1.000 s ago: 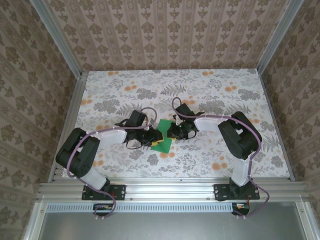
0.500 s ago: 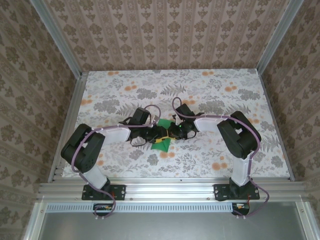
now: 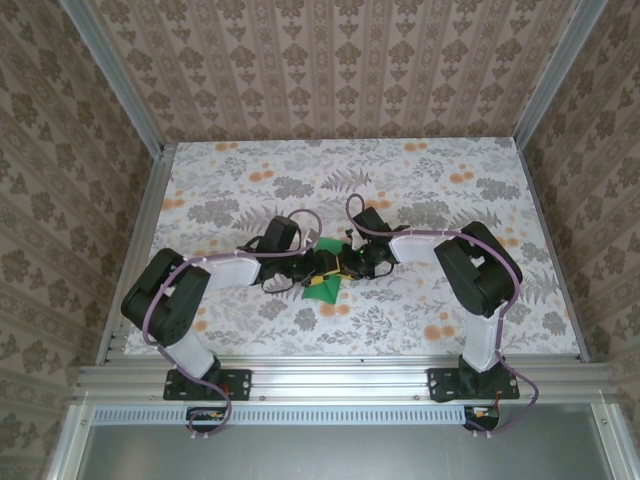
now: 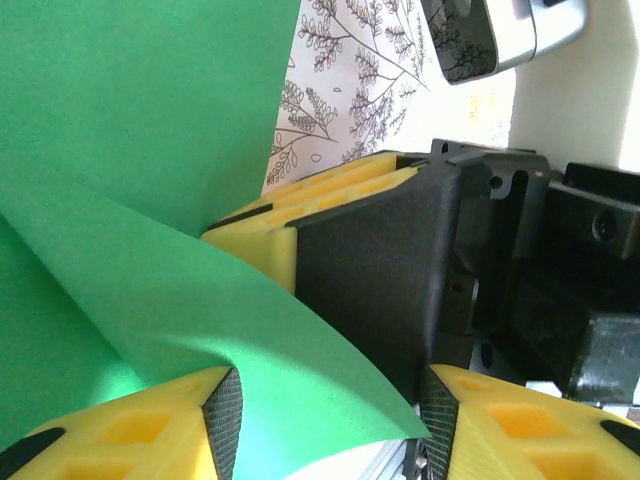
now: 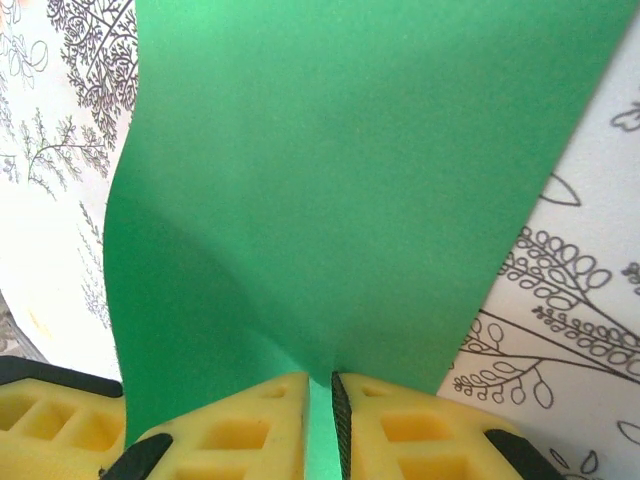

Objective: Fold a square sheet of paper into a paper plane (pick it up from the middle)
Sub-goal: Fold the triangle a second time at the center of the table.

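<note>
The right gripper (image 5: 320, 388) has its yellow fingers (image 5: 250, 425) pressed almost together, pinching the edge of the square sheet of paper (image 5: 350, 180), which spreads away from it in a bowed green surface. The left gripper (image 4: 330, 425) faces it tip to tip, its jaws standing apart with a loose curl of the sheet between them, unclamped. Both meet at the middle of the floral table (image 3: 420, 180), with a green corner showing just on their near side.

Smooth matt green paper sheet (image 5: 330, 180)
</note>
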{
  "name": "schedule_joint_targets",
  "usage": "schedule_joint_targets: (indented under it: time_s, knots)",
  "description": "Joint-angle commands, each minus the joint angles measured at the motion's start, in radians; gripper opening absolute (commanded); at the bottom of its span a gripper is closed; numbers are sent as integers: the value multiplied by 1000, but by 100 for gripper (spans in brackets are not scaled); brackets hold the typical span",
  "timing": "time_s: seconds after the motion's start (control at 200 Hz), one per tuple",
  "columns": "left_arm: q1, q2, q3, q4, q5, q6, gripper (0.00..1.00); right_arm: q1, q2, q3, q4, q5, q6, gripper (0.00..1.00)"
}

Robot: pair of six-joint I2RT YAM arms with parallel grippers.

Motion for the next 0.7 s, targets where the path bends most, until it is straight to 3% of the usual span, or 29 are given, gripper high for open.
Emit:
schedule_joint_targets:
  time_s: [0.0,0.695]
  knots:
    - [9,-53,-29,9,-11,15,52,-5,56,-38,-58,44,19,18]
    - [28,-43,-60,58,2,-31,45,-6,65,-38,-56,44,20,19]
